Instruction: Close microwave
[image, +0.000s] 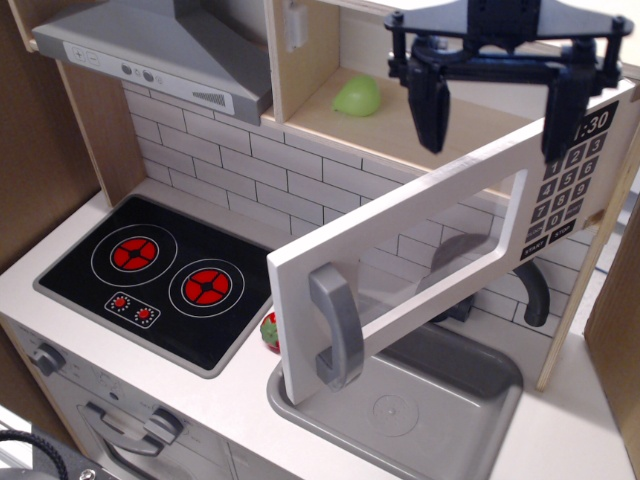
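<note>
The toy microwave's white wooden door (430, 250) stands swung wide open over the sink, hinged at its right end. It has a clear window, a grey vertical bar handle (335, 328) at its free left end and a black keypad panel (565, 178) with white digits. My black gripper (493, 118) hangs open above the door's top edge near the keypad, its left finger (433, 108) behind the door and its right finger in front of the panel. A green round object (357, 95) lies inside the microwave cavity.
A grey slanted range hood (160, 45) is at the upper left. A black stovetop (155, 270) with two red burners lies on the counter. A grey sink (400, 405) with a dark faucet (533, 292) sits under the door. A small red object (270, 332) lies between stove and sink.
</note>
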